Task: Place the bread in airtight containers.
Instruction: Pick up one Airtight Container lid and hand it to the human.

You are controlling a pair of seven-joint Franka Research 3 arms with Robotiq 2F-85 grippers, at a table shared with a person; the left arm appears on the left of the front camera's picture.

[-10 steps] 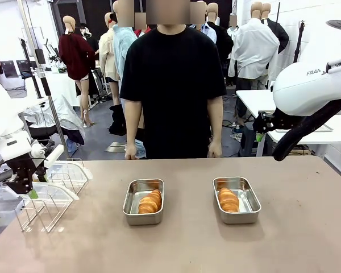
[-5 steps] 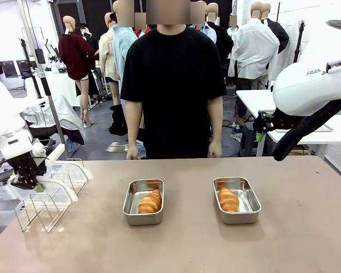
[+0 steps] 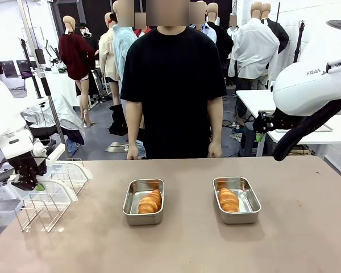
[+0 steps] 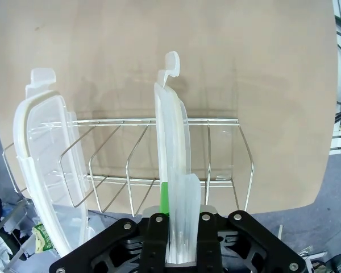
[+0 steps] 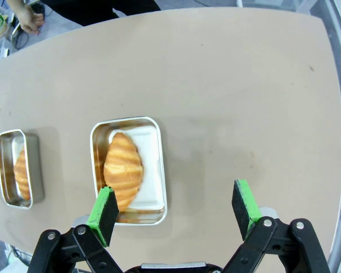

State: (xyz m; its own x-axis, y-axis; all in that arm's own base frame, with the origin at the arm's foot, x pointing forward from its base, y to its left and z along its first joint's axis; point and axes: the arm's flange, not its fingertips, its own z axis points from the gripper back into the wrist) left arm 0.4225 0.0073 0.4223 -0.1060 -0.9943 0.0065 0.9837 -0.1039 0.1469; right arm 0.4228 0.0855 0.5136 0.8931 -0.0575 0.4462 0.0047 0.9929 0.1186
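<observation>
Left pincer (image 4: 179, 210) is clamped on a translucent clip-on lid (image 4: 173, 142) standing upright in the wire rack (image 4: 216, 120), near a second lid (image 4: 42, 165). I would lift it straight up to clear the wires, then carry it level. Right pincer (image 5: 174, 196) hangs spread wide and empty above the tabletop (image 3: 187, 250). One bread roll (image 3: 228, 199) lies in each open steel tin (image 3: 251, 206).

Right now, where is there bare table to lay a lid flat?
Bare: between the left tin and right tin, the table strip nearest the robot, and right of the right tin. Crowded: the wire rack, where the left gripper grips a lid.
</observation>
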